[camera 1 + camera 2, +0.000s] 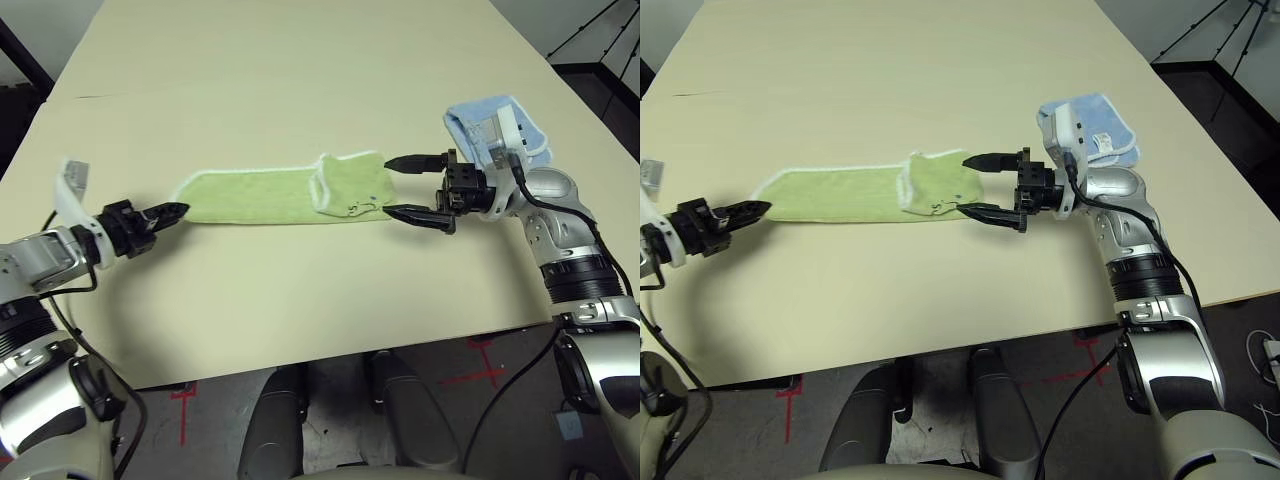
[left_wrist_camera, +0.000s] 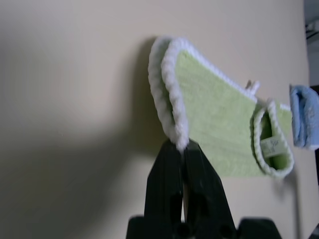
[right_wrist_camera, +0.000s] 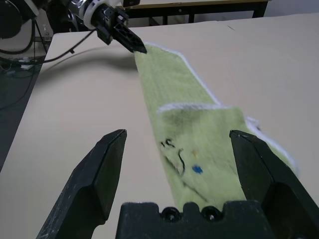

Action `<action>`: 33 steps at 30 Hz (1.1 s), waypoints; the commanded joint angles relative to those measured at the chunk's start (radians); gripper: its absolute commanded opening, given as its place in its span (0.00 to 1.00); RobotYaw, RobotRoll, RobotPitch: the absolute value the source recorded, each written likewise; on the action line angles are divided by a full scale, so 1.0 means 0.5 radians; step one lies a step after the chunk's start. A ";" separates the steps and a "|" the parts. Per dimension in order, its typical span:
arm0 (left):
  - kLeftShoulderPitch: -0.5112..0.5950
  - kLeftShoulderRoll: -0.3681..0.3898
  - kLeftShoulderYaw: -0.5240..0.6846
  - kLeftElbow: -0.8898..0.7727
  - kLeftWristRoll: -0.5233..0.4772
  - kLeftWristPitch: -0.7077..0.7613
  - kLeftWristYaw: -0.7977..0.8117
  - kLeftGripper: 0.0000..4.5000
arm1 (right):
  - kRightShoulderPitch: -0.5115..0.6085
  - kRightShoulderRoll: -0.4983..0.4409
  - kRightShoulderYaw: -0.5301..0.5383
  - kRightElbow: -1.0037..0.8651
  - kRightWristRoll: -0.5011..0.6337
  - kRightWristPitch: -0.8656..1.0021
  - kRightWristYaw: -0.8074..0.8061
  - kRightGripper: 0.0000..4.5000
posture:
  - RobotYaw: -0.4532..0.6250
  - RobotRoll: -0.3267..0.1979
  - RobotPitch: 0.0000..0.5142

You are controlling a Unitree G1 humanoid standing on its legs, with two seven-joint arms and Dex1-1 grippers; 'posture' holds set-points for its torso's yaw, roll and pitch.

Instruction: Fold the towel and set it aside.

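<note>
The towel [image 1: 260, 197] lies on the table as a long light green strip with white edging, its right end folded back over itself with a small logo showing [image 3: 197, 170]. My left gripper [image 1: 178, 210] is at the strip's left end, its fingers [image 2: 169, 169] shut on the white edging there. My right gripper [image 1: 390, 186] is open at the right end, one finger on each side of the folded-over part [image 3: 199, 144], not touching it.
A smaller folded light-blue cloth [image 1: 495, 125] lies just behind my right wrist. The beige table [image 1: 250, 300] stretches bare ahead and toward the front edge. Dark floor with red tape marks [image 1: 480, 372] lies below the edge.
</note>
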 commanded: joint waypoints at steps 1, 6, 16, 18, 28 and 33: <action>0.105 0.100 -0.022 0.016 0.012 -0.009 -0.087 0.00 | -0.013 -0.006 0.015 0.097 -0.018 -0.066 0.021 1.00 | 0.40 0.62 0.43; 0.246 0.175 0.025 -0.075 -0.024 0.024 -0.164 0.00 | -0.022 -0.035 0.000 0.217 -0.014 -0.090 0.044 1.00 | 0.41 0.62 0.43; 0.141 0.167 -0.016 -0.127 -0.042 -0.026 -0.183 0.00 | 0.000 -0.072 0.014 0.222 -0.033 -0.097 0.049 1.00 | 0.41 0.62 0.42; 0.065 0.174 -0.082 -0.161 -0.068 -0.022 -0.215 0.00 | 0.001 -0.069 0.013 0.213 -0.033 -0.096 0.039 1.00 | 0.41 0.62 0.41; -0.370 0.118 -0.406 -0.379 -0.321 0.144 -0.424 0.00 | -0.017 -0.074 -0.007 0.262 -0.046 -0.135 -0.006 1.00 | 0.41 0.62 0.40; -0.527 -0.015 -0.496 -0.432 -0.370 0.172 -0.412 0.00 | -0.018 -0.083 -0.005 0.264 -0.046 -0.143 -0.013 1.00 | 0.40 0.62 0.39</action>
